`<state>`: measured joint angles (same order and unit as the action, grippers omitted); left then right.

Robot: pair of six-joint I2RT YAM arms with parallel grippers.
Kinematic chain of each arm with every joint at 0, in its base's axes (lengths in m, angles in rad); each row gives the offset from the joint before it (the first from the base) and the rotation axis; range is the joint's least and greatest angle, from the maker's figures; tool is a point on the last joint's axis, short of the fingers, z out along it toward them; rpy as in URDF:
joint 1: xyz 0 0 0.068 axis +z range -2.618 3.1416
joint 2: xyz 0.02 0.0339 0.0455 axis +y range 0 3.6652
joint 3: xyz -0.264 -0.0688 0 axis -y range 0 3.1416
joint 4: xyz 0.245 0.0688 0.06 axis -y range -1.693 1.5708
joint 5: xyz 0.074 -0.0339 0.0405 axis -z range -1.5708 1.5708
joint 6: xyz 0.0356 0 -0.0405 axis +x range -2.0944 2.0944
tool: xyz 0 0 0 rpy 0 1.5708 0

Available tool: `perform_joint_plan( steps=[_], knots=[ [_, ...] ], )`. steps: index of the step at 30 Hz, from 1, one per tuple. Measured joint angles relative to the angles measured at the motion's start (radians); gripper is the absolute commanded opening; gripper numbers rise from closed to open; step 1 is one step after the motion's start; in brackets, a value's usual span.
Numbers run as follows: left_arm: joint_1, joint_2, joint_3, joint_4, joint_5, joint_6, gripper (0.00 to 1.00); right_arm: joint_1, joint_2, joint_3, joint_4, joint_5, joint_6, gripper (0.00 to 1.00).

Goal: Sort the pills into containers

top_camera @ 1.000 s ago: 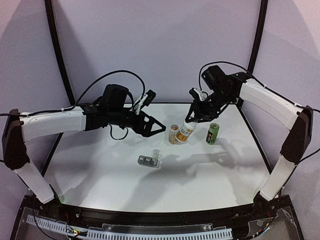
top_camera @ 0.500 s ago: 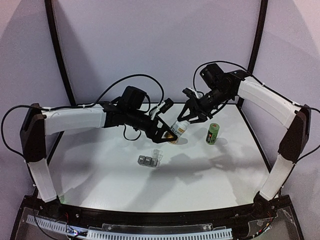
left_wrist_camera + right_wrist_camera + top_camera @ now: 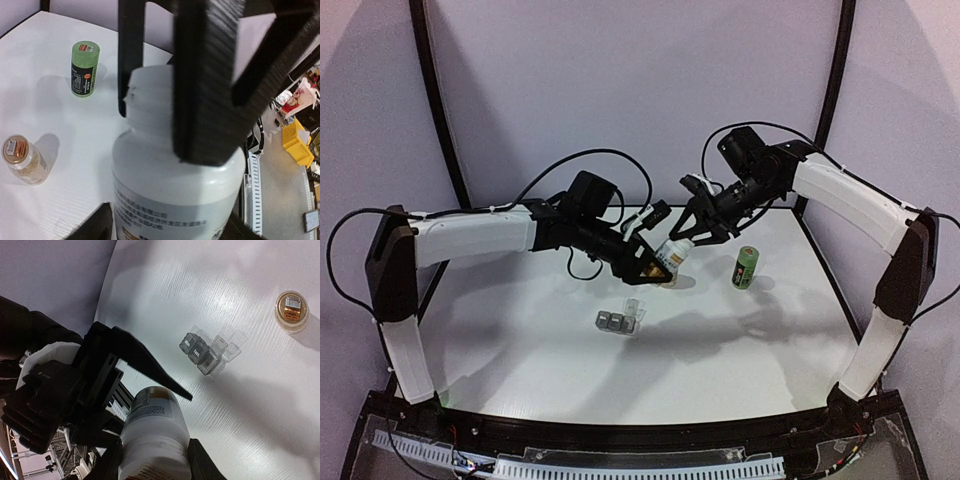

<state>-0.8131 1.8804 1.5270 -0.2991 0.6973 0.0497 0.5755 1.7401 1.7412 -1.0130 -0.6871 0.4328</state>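
Whether left hand (image 3: 657, 265) grips is unclear, though right hand (image 3: 684, 242) pinches white bottle (image 3: 155, 440) aloft.

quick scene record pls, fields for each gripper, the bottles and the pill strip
right gripper: shut on the white bottle, holding it tilted above the table
left gripper: fingers either side of the white bottle's lower body; grip unclear
green bottle: upright on the table, untouched
small amber jar: standing on the table, apart from both arms
containers: three joined compartments, clear lids look open, nothing touching them
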Motion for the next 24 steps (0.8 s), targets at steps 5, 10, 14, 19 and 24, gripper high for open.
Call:
perform_joint_plan(
  steps=[5,10,14,19,24],
  knots=[
    [-0.001,0.002,0.012,-0.018,0.012,0.010,0.27,0.000,0.000,0.000,0.012,-0.006,-0.001,0.00],
    [-0.003,0.004,0.017,-0.019,0.012,0.001,0.11,0.000,0.000,-0.001,0.018,-0.004,-0.011,0.09],
    [-0.003,0.005,0.017,-0.018,0.012,-0.007,0.05,0.000,-0.006,-0.015,0.039,-0.004,-0.024,0.46],
    [-0.003,0.005,0.017,-0.002,0.033,-0.021,0.01,0.000,-0.073,-0.070,0.119,-0.010,-0.111,0.99],
    [-0.003,0.003,0.005,0.022,0.038,-0.041,0.01,0.002,-0.249,-0.192,0.255,0.041,-0.286,0.99]
  ],
)
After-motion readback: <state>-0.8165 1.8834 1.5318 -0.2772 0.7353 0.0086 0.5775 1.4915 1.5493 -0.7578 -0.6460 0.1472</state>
